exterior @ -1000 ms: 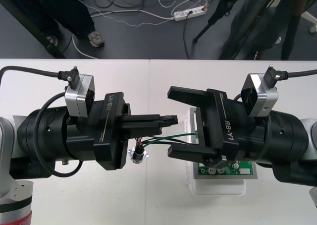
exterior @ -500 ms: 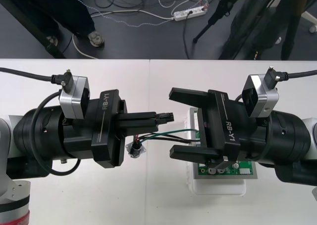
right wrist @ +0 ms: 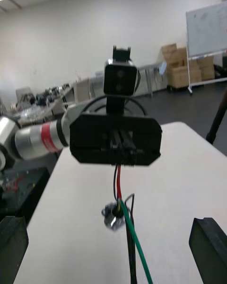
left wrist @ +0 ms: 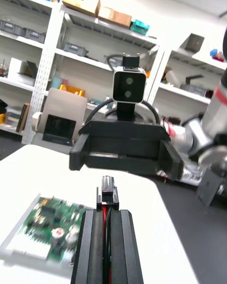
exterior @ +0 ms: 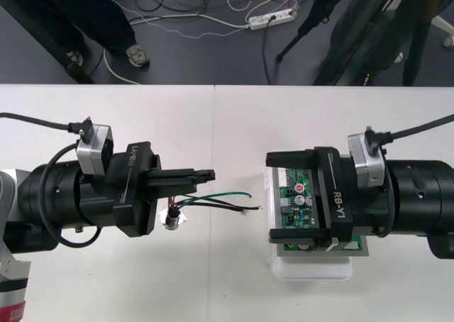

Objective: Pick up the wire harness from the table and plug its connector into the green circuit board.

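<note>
Thin red, black and green wire harness (exterior: 216,196) was lifted, its small black plug (exterior: 206,173) clamped in the left pincer (exterior: 197,177), short of the green circuit board (exterior: 301,201), where the right pincer (exterior: 271,196) stood wide. Plugging in was not yet done.

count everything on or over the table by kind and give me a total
green circuit board on a white base: 1
small wire harness with red, black and green wires: 1
black two-finger grippers: 2 (left gripper shut on the harness, right gripper open by the board)
total: 4
</note>
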